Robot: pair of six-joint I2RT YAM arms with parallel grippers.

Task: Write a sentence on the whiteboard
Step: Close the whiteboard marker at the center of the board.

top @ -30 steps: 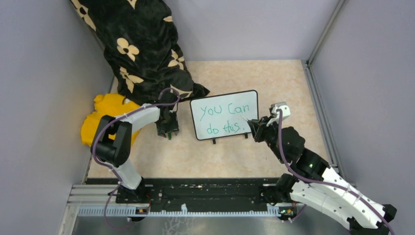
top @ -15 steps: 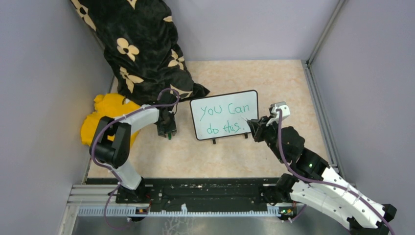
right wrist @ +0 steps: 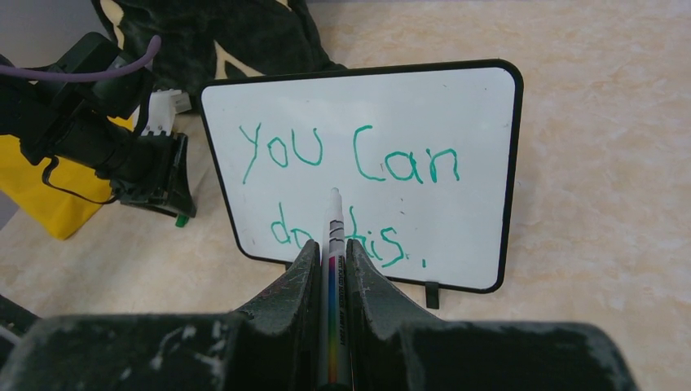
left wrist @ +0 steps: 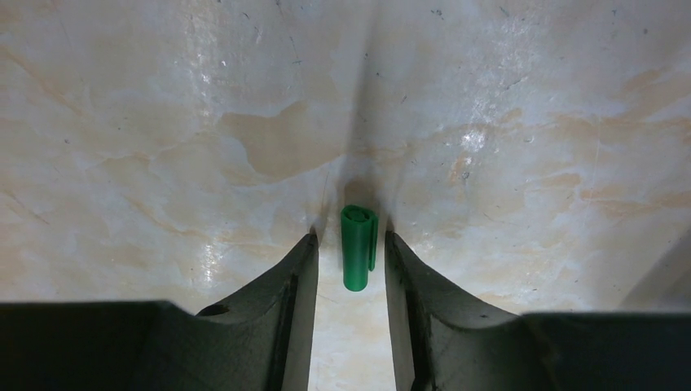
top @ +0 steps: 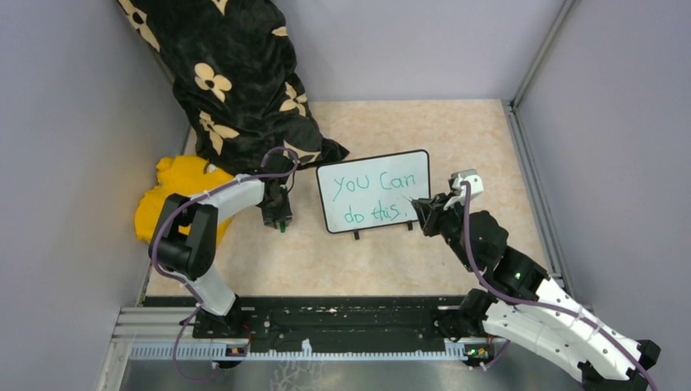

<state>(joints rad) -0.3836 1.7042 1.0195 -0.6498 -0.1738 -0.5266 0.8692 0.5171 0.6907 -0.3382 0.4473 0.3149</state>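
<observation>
Left gripper [top: 280,221], at the whiteboard's [top: 330,204] 9 o'clock: open, jaws either side of a green cap [left wrist: 358,248] with gaps showing. The whiteboard stands mid-table [top: 456,130], bearing the sentence [top: 398,183] "you can do this." Right gripper [top: 420,208], at the board's 4 o'clock: clamped on a marker [right wrist: 332,236]; tip contact undetermined.

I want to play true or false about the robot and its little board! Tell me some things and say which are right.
1. The sentence on the whiteboard is green. True.
2. It says "you can do it". False: it says "you can do this".
3. The right gripper is shut on a marker. True.
4. The left gripper squeezes a red cap. False: a green cap sits loose between its open jaws.
</observation>
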